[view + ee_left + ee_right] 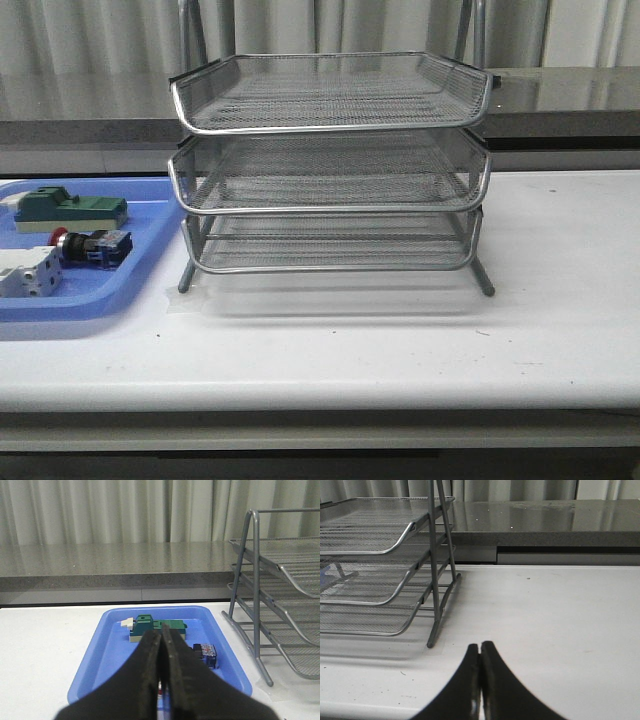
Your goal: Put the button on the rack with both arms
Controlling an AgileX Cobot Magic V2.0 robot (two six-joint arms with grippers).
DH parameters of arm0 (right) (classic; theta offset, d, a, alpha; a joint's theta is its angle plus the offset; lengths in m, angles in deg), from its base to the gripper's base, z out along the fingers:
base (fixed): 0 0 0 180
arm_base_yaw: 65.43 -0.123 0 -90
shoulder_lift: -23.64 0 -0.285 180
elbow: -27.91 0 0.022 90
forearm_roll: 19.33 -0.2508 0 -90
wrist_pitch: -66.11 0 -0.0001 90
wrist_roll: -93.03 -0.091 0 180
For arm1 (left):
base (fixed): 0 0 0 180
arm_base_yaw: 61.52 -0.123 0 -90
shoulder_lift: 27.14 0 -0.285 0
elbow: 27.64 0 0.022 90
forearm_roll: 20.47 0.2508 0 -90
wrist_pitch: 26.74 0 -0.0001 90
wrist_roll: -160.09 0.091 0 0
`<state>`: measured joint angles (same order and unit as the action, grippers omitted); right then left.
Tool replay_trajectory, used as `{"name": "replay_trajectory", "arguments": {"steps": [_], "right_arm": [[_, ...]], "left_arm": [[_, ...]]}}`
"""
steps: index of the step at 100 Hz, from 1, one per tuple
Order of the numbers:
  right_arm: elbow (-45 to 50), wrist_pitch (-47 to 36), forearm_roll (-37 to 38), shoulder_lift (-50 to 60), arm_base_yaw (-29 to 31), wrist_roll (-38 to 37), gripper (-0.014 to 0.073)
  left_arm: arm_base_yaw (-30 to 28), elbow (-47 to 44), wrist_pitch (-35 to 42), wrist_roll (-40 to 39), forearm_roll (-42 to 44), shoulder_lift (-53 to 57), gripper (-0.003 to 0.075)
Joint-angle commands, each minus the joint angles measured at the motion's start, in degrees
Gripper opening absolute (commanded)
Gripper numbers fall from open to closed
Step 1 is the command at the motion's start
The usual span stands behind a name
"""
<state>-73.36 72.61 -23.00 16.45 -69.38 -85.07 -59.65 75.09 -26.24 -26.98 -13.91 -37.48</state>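
Observation:
The button [92, 246], with its red cap, black body and blue rear block, lies on its side in a blue tray [120, 290] at the table's left. In the left wrist view only its blue block [206, 654] shows, just beyond my fingers. The three-tier silver wire rack [330, 165] stands mid-table and holds nothing. My left gripper [161, 632] is held back in front of the table, pointing level toward the tray, shut, with nothing in it. My right gripper [480, 646] is shut and empty, held back in front of the table and pointing level toward the bare tabletop right of the rack. Neither arm appears in the front view.
Also in the blue tray are a green block [68, 209] at the back and a white block [28, 272] at the front. A grey counter and curtains run behind the table. White tabletop [560, 260] extends right of the rack.

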Motion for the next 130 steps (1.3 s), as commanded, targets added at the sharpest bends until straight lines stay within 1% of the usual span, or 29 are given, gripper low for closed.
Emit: {"name": "replay_trajectory", "arguments": {"steps": [1,42,53,75,98,108,120,130], "right_arm": [[-0.8,-4.4,0.5,1.0,0.1,0.4,-0.0069],[-0.8,-4.4,0.5,1.0,0.1,0.6,-0.0069],[-0.8,-5.9,1.1,1.0,0.1,0.7,-0.0069],[-0.8,-5.9,1.1,1.0,0.1,0.7,-0.0069],[-1.6,-9.4,1.1,1.0,0.1,0.5,-0.0069],[-4.5,-7.6,-0.1,0.7,0.1,0.5,-0.0069],[-10.3,-0.6,-2.3,-1.3,0.1,0.5,-0.0069],[-15.9,5.3,-3.2,-5.5,0.1,0.5,-0.0069]], "left_arm": [[0.2,-2.7,4.5,-0.3,-0.4,-0.6,-0.0020],[0.2,-2.7,4.5,-0.3,-0.4,-0.6,-0.0020],[0.2,-2.7,4.5,-0.3,-0.4,-0.6,-0.0020],[0.2,-2.7,4.5,-0.3,-0.4,-0.6,-0.0020],[0.2,-2.7,4.5,-0.3,-0.4,-0.6,-0.0020],[0.2,-2.7,4.5,-0.3,-0.4,-0.6,-0.0020],[0.2,-2.7,4.5,-0.3,-0.4,-0.6,-0.0020],[0.2,-2.7,4.5,-0.3,-0.4,-0.6,-0.0020]]}}
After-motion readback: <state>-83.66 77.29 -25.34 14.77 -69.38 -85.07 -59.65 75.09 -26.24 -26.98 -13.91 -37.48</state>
